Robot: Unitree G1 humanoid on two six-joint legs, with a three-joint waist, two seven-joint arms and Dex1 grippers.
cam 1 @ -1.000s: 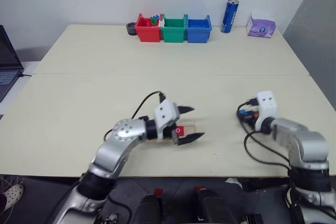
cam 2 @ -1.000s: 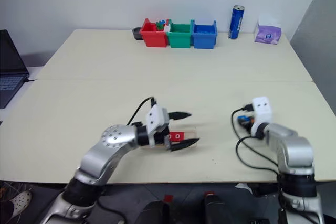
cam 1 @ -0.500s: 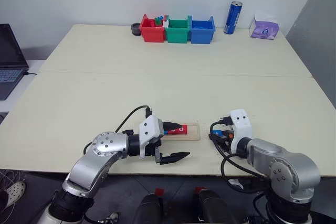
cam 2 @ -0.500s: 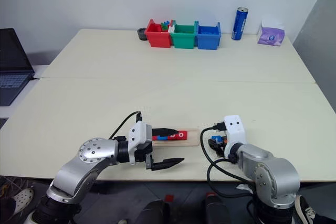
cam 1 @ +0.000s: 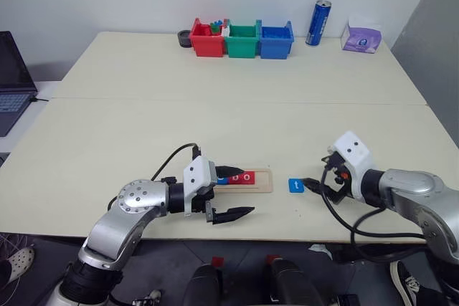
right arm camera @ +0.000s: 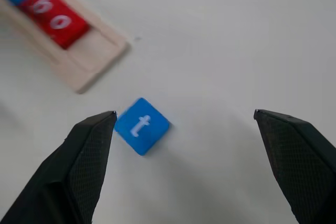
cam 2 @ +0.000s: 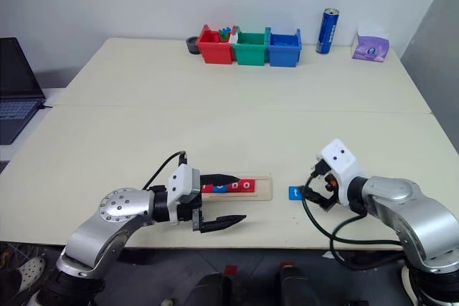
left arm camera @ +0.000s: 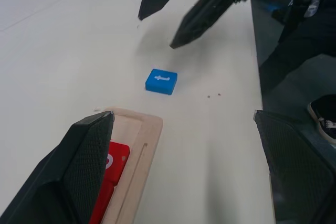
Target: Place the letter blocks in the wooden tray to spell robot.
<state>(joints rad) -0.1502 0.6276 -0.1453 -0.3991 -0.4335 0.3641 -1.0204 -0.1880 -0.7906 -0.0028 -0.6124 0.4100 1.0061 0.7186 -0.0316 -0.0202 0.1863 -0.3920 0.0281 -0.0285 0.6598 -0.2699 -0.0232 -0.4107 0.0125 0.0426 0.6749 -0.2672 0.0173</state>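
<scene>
The wooden tray [cam 1: 264, 180] lies near the table's front edge, with red and blue letter blocks [cam 1: 242, 176] in its groove and its right end bare. A blue "t" block [cam 1: 296, 185] lies flat on the table just right of the tray, seen also as the "t" block [right arm camera: 142, 125] in the right wrist view. My right gripper [cam 1: 318, 186] hovers open just right of this block, not touching it. My left gripper [cam 1: 240, 193] is open and level; its far finger lies over the tray's left part, its near finger in front of the tray. The tray's end [left arm camera: 139, 145] is partly hidden by that gripper.
Red [cam 1: 204, 39], green [cam 1: 242, 39] and blue [cam 1: 276, 39] bins stand at the table's back, with a blue can [cam 1: 316, 23] and a purple tissue pack [cam 1: 360, 36] to their right. A laptop [cam 1: 11, 80] sits off the left side. The table edge [cam 1: 287, 218] runs close in front of the tray.
My right gripper has opened, left the blue "t" block on the table, and drawn back up and to the right. The left gripper has moved a little to the left and toward the front edge.
</scene>
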